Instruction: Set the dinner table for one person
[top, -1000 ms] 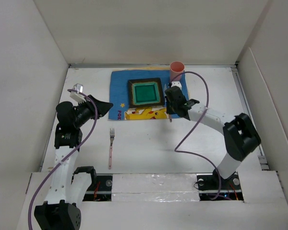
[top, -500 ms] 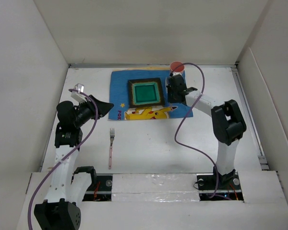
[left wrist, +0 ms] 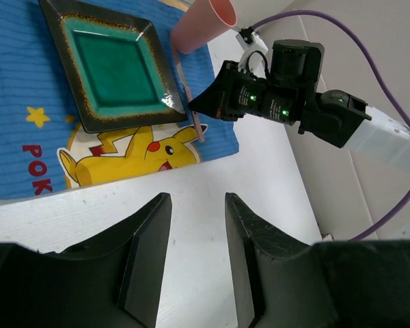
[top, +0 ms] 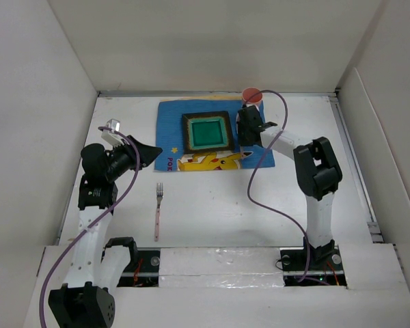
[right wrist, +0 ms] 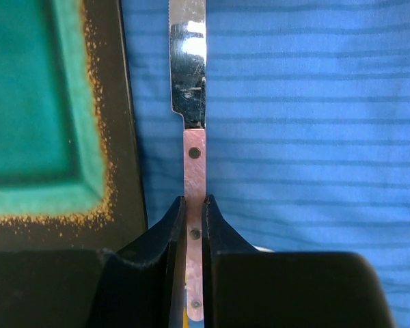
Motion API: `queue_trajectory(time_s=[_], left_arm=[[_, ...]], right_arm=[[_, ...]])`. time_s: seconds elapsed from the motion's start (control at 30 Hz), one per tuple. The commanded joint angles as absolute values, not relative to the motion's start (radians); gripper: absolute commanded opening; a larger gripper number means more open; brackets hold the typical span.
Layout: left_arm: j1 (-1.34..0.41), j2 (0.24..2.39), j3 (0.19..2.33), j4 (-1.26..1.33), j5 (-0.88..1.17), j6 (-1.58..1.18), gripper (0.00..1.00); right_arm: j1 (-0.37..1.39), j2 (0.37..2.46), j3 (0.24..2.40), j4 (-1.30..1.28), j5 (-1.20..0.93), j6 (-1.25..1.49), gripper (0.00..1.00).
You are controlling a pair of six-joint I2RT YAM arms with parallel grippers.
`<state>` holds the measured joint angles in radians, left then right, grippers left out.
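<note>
The white dinner table [top: 219,205] holds a blue cartoon mat [top: 169,126] with a green square plate [top: 207,131] on it. A pink cup [top: 252,96] stands at the mat's far right corner. My right gripper [top: 240,131] is shut on the pink handle of a knife [right wrist: 191,89], low over the mat [right wrist: 301,123] just right of the plate [right wrist: 41,102], blade pointing away. A pink-handled fork [top: 158,212] lies on the table in front of the mat. My left gripper [top: 150,152] is open and empty, raised left of the mat.
White walls border the table on the left, far and right sides. The right arm's purple cable [top: 260,198] loops over the table right of the middle. In the left wrist view the right gripper [left wrist: 198,106] sits beside the plate [left wrist: 116,65] and cup [left wrist: 201,24].
My right gripper has carried the knife from the mat's near right part to alongside the plate's right edge, its elbow swinging in. The left arm and fork have not moved.
</note>
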<state>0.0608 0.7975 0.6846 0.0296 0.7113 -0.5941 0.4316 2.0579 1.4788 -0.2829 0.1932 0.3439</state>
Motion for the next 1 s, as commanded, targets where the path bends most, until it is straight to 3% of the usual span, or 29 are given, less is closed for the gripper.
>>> queue_trajectory(time_s=[0.0, 0.07, 0.17, 0.37, 0.43, 0.47, 0.5, 0.53, 0.57, 0.67, 0.7, 0.87, 0.93, 0.97], left_arm=[[0.067, 0.790, 0.683, 0.074, 0.736, -0.586, 0.34], [0.067, 0.795, 0.686, 0.074, 0.738, -0.586, 0.34], [0.067, 0.793, 0.681, 0.077, 0.739, -0.587, 0.34], [0.067, 0.790, 0.681, 0.083, 0.732, -0.594, 0.34], [0.067, 0.790, 0.684, 0.083, 0.727, -0.592, 0.34], [0.067, 0.788, 0.684, 0.078, 0.724, -0.592, 0.34], [0.067, 0.782, 0.683, 0.081, 0.723, -0.592, 0.34], [0.067, 0.778, 0.681, 0.084, 0.719, -0.600, 0.34], [0.067, 0.772, 0.678, 0.087, 0.715, -0.604, 0.34], [0.067, 0.744, 0.681, 0.109, 0.703, -0.615, 0.15], [0.067, 0.736, 0.681, 0.117, 0.698, -0.620, 0.01], [0.067, 0.687, 0.721, 0.092, 0.592, -0.627, 0.00], [0.067, 0.670, 0.762, 0.077, 0.546, -0.643, 0.00], [0.067, 0.651, 0.779, 0.062, 0.535, -0.652, 0.09]], right_arm=[[0.420, 2.072, 1.519, -0.268, 0.193, 0.385, 0.06], [0.411, 2.062, 1.502, -0.249, 0.195, 0.396, 0.19], [0.411, 2.039, 1.485, -0.242, 0.196, 0.410, 0.32], [0.440, 1.880, 1.419, -0.232, 0.233, 0.397, 0.40], [0.468, 1.817, 1.389, -0.230, 0.245, 0.391, 0.40], [0.488, 1.751, 1.364, -0.201, 0.247, 0.385, 0.34], [0.546, 1.717, 1.335, -0.181, 0.245, 0.382, 0.24], [0.583, 1.689, 1.271, -0.148, 0.233, 0.382, 0.08], [0.625, 1.662, 1.240, -0.129, 0.232, 0.383, 0.00], [0.845, 1.605, 1.131, -0.040, 0.250, 0.429, 0.00], [0.903, 1.608, 1.121, -0.031, 0.264, 0.454, 0.00], [1.241, 1.759, 1.216, -0.069, 0.368, 0.587, 0.02], [1.313, 1.862, 1.331, -0.104, 0.438, 0.600, 0.11], [1.366, 1.899, 1.385, -0.188, 0.454, 0.612, 0.22]])
